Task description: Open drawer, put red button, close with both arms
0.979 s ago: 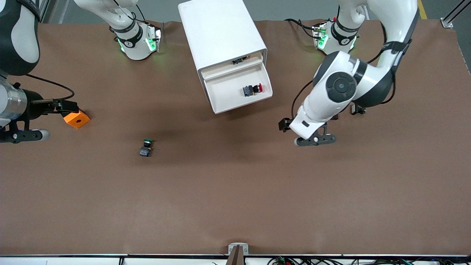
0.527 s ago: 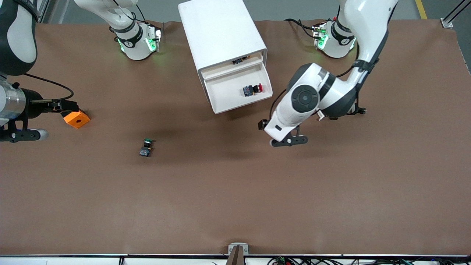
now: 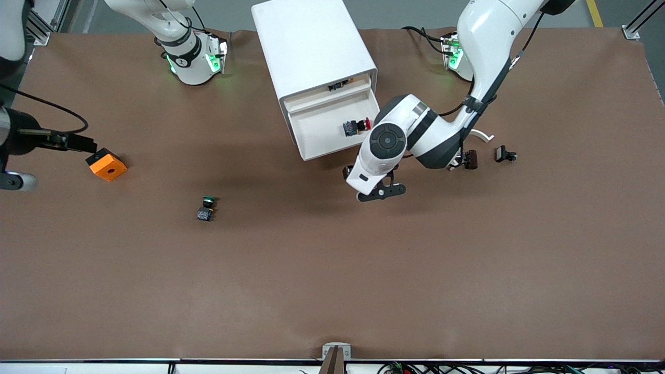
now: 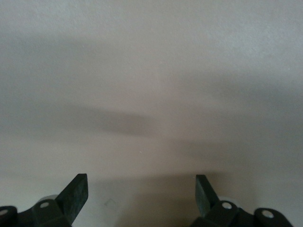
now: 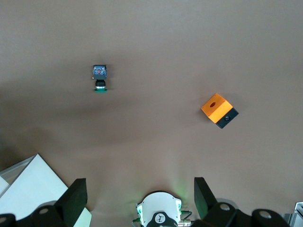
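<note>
No text, label, brand name or number can be read in any of the views. The collars around the two arm bases (image 3: 193,54) carry small dark marks, but they are too small to make out. The white cabinet (image 3: 310,44), the orange cube (image 3: 107,164) and the brown surface (image 3: 332,280) show no printing or signs.

White jointed arms (image 3: 395,145); black joint rings; green-lit bases; black fingers (image 4: 75,191).
</note>
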Controlling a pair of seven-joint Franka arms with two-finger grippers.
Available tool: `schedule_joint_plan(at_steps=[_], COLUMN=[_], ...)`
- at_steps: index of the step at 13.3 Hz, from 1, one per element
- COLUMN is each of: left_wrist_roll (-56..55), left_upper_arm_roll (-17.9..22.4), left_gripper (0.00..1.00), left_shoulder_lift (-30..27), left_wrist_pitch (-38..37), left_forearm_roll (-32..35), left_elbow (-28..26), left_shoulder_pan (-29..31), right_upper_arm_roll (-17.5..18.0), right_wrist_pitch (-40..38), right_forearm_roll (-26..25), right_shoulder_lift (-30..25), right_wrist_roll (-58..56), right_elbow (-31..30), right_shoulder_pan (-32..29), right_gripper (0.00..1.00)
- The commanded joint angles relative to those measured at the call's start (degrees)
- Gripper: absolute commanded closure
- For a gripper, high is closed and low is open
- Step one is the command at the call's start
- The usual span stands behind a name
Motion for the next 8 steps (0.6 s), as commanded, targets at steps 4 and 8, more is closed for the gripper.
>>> schedule_joint_plan(at_steps=[4,8], left_wrist_roll=[-8.0,-8.3], left_upper_arm_roll=[-0.1,-1.2], left_gripper=[0.00,0.00], left_shoulder_lift=[0.3,0.2], left_wrist_pitch=[-1.2,-4.4], left_forearm_roll=[-5.1,-8.3], left_elbow=[0.7,0.4], left_shoulder_pan=[-4.8,-5.6], right_upper_arm_roll=[1.6,1.4], right_wrist_pitch=[-4.0,-1.0], right_forearm_roll=[0.9,1.4], right_shoulder_lift=[-2.4,-6.2], right_wrist_roll=[-4.4,-4.8], right_elbow=[1.3,-0.8], right_shoulder_pan=[-1.8,-2.3], right_gripper=[0.00,0.00])
